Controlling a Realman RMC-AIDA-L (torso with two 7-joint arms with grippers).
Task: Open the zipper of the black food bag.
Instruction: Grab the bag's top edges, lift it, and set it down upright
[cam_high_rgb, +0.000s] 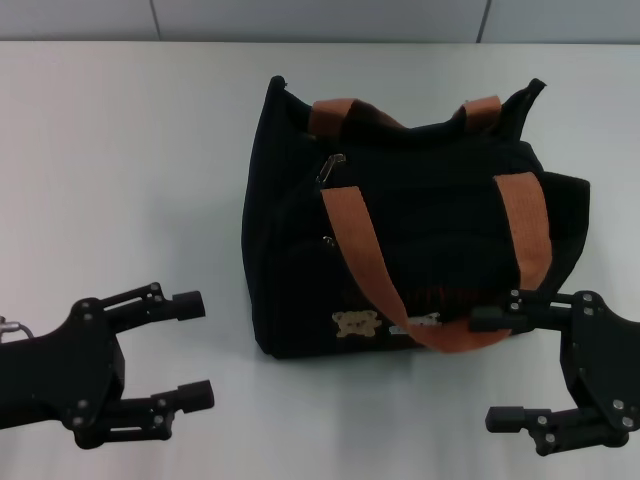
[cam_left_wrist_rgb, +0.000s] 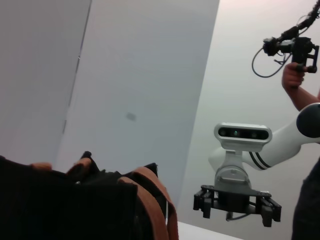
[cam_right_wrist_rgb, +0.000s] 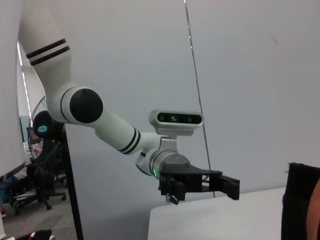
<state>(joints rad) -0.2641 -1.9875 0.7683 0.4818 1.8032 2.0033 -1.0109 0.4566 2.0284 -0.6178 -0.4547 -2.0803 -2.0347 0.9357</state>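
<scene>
The black food bag (cam_high_rgb: 420, 230) stands upright in the middle of the white table, its orange-brown handles (cam_high_rgb: 360, 240) draped over the front. A tan bear patch (cam_high_rgb: 356, 323) and a white patch (cam_high_rgb: 421, 324) sit low on its front. The zipper's silver pull tab (cam_high_rgb: 330, 168) hangs at the top left end of the bag. My left gripper (cam_high_rgb: 192, 350) is open, left of the bag's front and apart from it. Open too, my right gripper (cam_high_rgb: 488, 368) sits at the bag's front right corner, its upper finger (cam_high_rgb: 495, 320) close to the drooping handle. Both hold nothing.
The white table (cam_high_rgb: 120, 150) ends at a grey wall behind the bag. In the left wrist view a person's hand (cam_left_wrist_rgb: 295, 80) holds a device at the upper right, beyond the right gripper (cam_left_wrist_rgb: 235, 212). The right wrist view shows the left arm (cam_right_wrist_rgb: 105, 125) and an office chair (cam_right_wrist_rgb: 40, 185).
</scene>
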